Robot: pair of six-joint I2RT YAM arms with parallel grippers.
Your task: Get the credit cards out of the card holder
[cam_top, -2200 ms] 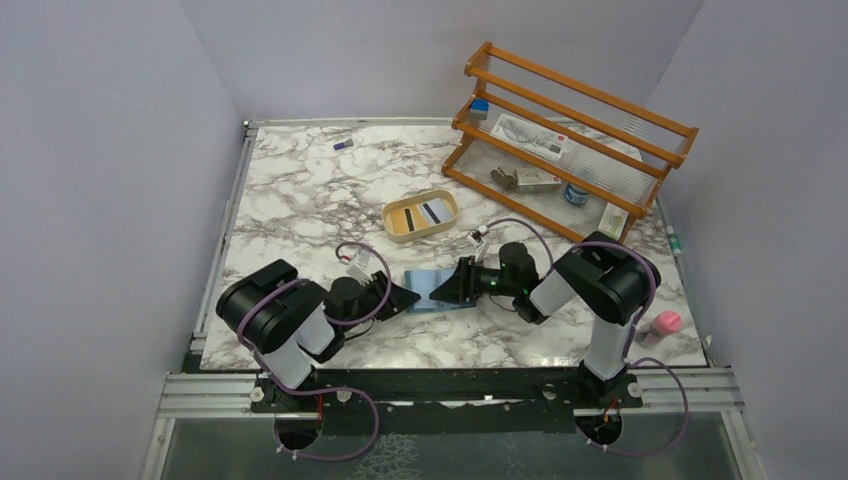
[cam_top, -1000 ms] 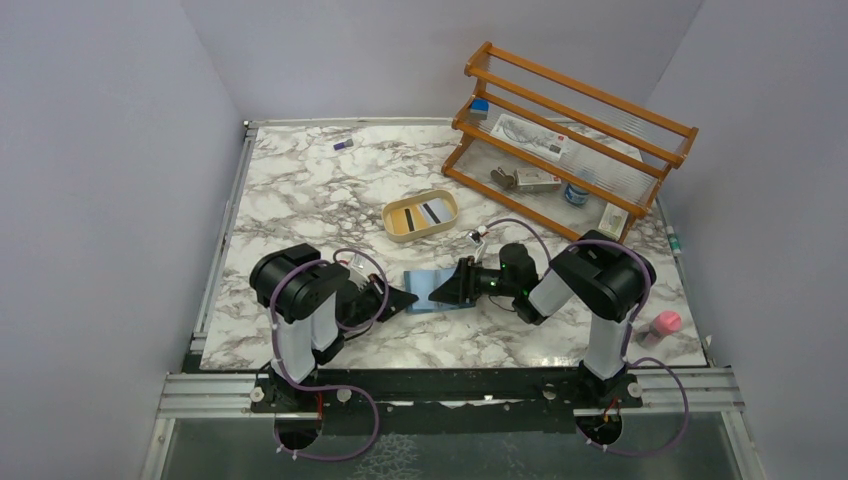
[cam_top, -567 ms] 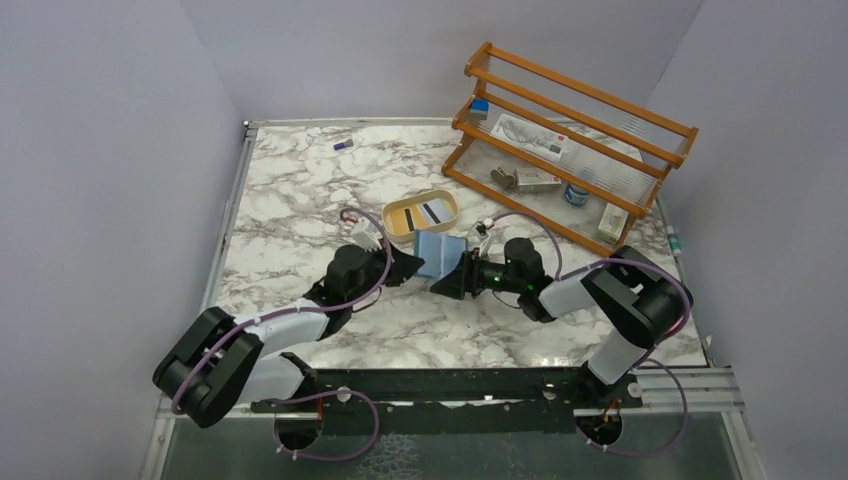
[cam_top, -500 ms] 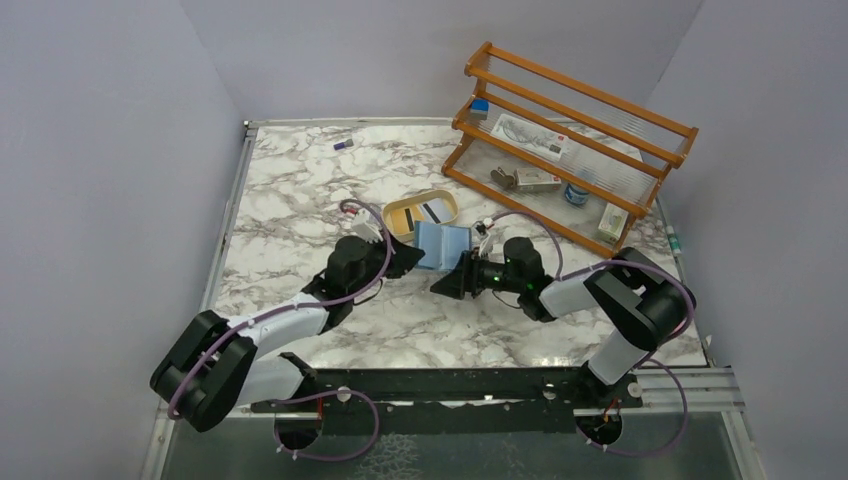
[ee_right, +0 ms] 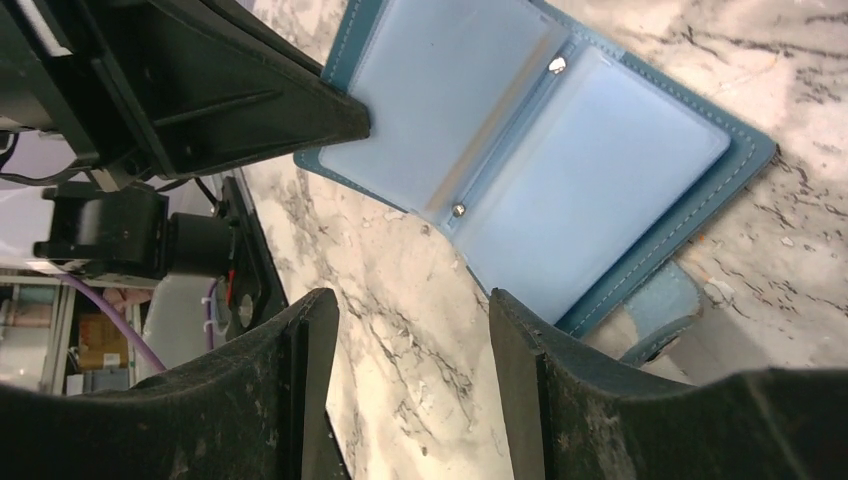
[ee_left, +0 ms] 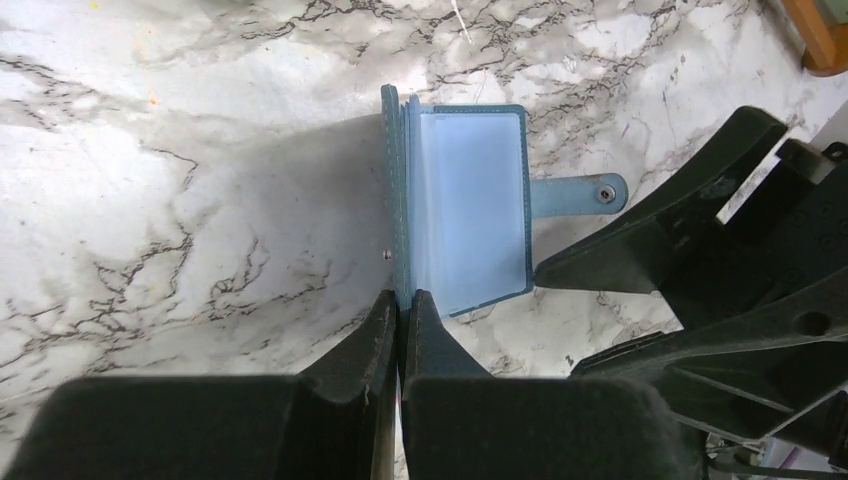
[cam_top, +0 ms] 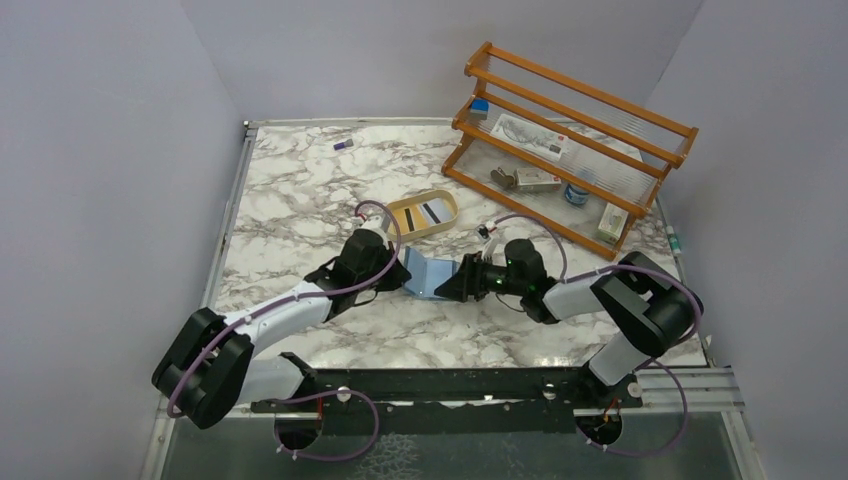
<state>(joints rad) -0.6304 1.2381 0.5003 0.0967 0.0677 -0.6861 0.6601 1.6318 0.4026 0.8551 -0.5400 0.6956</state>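
Observation:
The teal card holder (cam_top: 430, 275) is spread open at mid-table, its light blue inside up. In the left wrist view (ee_left: 470, 210) its snap tab (ee_left: 580, 192) points right. My left gripper (cam_top: 392, 268) is shut on its left edge (ee_left: 402, 300). My right gripper (cam_top: 450, 287) is open just right of it; in the right wrist view (ee_right: 410, 310) the jaws stand apart over bare marble, beside the wallet (ee_right: 530, 150). No card shows in the clear pockets. The credit cards (cam_top: 420, 213), yellow and white with dark stripes, lie in the tan tray.
The tan oval tray (cam_top: 447, 200) sits just behind the wallet. A wooden rack (cam_top: 570, 130) with small items stands at the back right. A small purple item (cam_top: 343, 145) lies at the back left. Both arms crowd the table's middle.
My left arm has reached out from its base and taken the wallet's left edge. The wallet went up beside the tray and has come back toward the near side, still open.

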